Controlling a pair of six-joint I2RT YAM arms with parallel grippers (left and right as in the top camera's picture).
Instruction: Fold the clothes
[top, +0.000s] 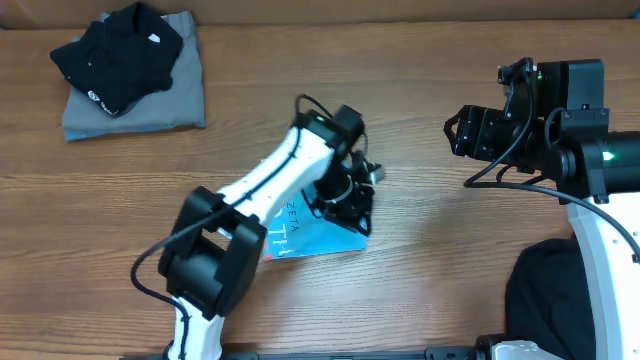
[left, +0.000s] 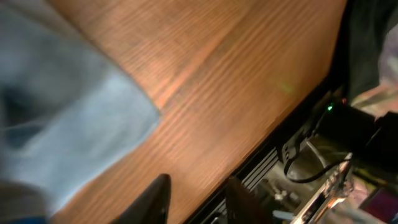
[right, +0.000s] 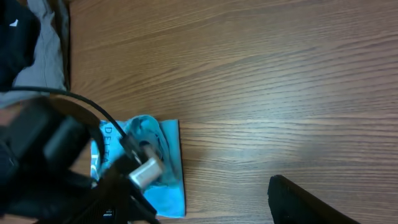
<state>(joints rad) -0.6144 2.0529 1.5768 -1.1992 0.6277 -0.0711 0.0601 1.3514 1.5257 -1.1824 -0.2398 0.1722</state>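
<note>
The folded blue T-shirt (top: 318, 240) lay on the worktop (top: 420, 60) beneath the left arm. The left fingers (left: 157, 198) stood partly parted just beside the T-shirt's edge, gripping nothing, with bare wood between them; the right fingers (right: 305, 202) hung wide apart and empty, well to the right of the T-shirt. Risk: closing or lifting this near the edge could snag the top layer and pull the fold open, since soft cotton catches easily and slides on smooth wood.
</note>
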